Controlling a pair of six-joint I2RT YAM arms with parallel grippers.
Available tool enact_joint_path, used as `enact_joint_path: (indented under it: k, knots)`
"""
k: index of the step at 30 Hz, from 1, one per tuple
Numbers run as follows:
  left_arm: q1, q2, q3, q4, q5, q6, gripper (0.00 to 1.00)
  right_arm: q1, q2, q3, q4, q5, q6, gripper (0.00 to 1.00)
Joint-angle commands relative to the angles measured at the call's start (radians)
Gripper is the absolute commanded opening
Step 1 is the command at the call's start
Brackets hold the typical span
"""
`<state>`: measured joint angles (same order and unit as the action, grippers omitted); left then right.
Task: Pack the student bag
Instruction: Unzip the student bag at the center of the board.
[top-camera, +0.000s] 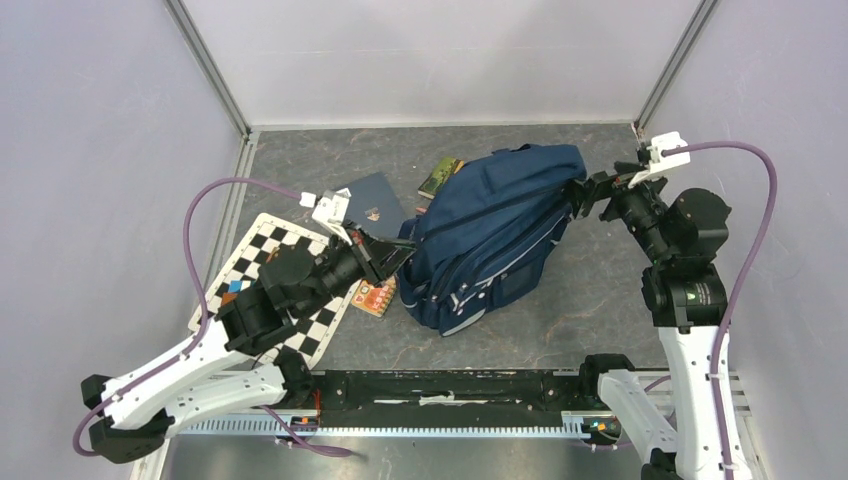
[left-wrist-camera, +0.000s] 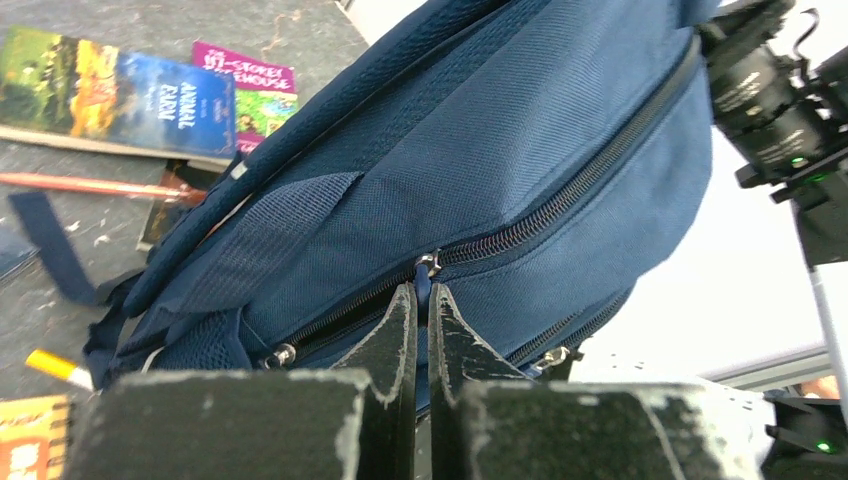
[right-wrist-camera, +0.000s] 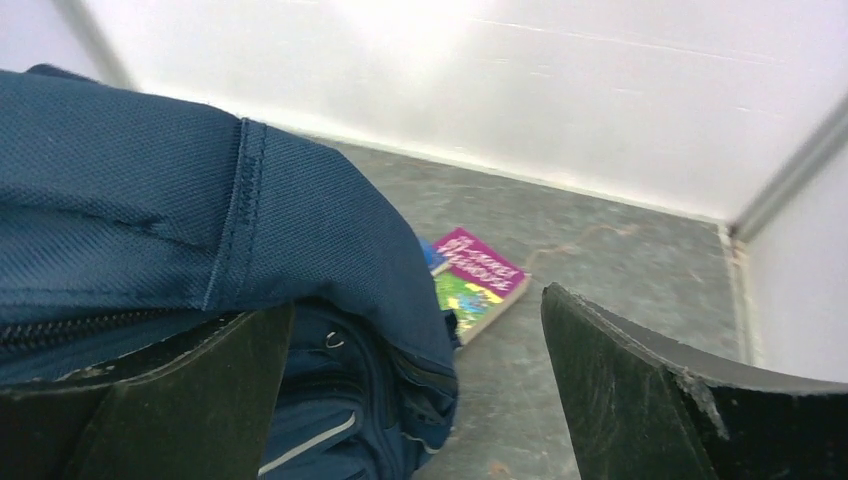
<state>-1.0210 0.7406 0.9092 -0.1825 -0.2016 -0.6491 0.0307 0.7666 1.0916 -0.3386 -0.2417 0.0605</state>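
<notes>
Top external view: the bag (top-camera: 495, 235) stands upright at the middle of the table (top-camera: 600, 300), one end reaching toward the far right corner. The left gripper (top-camera: 400, 255) is at the bag's left end, and the right gripper (top-camera: 578, 195) is at its far right end.

Left wrist view: the left jaws are together, clamped on the blue zip pull (left-wrist-camera: 421, 290) on the bag's side. Right wrist view: the right jaws stand wide apart. Bag fabric lies over one finger (right-wrist-camera: 150, 390), with nothing gripped.

A chessboard (top-camera: 275, 285) lies by the left edge, partly under the left arm. A dark notebook (top-camera: 375, 205) lies just beyond the left gripper. An orange booklet (top-camera: 373, 297) sits between chessboard and bag. Toward the far edge, beside the bag, lie a purple book (left-wrist-camera: 250, 90) and a pencil (left-wrist-camera: 90, 185).
</notes>
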Motion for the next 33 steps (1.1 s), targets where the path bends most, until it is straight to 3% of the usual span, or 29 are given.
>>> enact_joint_path:
  k: [1, 4, 11, 16, 23, 25, 27, 30, 33]
  knots:
    - [0.007, -0.105, -0.105, 0.051, -0.093, 0.035, 0.02, 0.007, -0.003, 0.037, -0.019, -0.322, 0.017, 0.98]
    - [0.007, -0.169, -0.182, 0.052, -0.117, 0.017, 0.02, 0.006, -0.017, 0.011, 0.049, -0.532, 0.048, 0.98]
    - [0.008, -0.246, -0.255, 0.03, -0.094, -0.011, 0.02, 0.006, -0.079, -0.025, 0.277, -0.787, 0.07, 0.98]
    - [0.007, -0.293, -0.273, 0.011, -0.067, 0.016, 0.02, 0.007, -0.065, -0.025, 0.284, -0.701, -0.041, 0.98]
    - [0.007, -0.358, -0.287, -0.062, -0.065, 0.074, 0.04, 0.006, -0.004, -0.037, 0.248, -0.581, -0.323, 0.98]
    - [0.007, -0.374, -0.284, -0.094, -0.078, 0.085, 0.14, 0.007, 0.022, -0.034, 0.26, -0.578, -0.347, 0.98]
    - [0.006, -0.385, -0.277, -0.128, -0.095, 0.098, 0.34, 0.008, 0.046, -0.025, 0.281, -0.593, -0.338, 0.93]
    - [0.007, -0.385, -0.247, -0.201, -0.144, 0.119, 0.67, 0.007, 0.075, -0.013, 0.32, -0.61, -0.302, 0.74]
    - [0.006, -0.361, -0.188, -0.28, -0.186, 0.171, 0.85, 0.006, 0.083, -0.015, 0.372, -0.628, -0.274, 0.45]
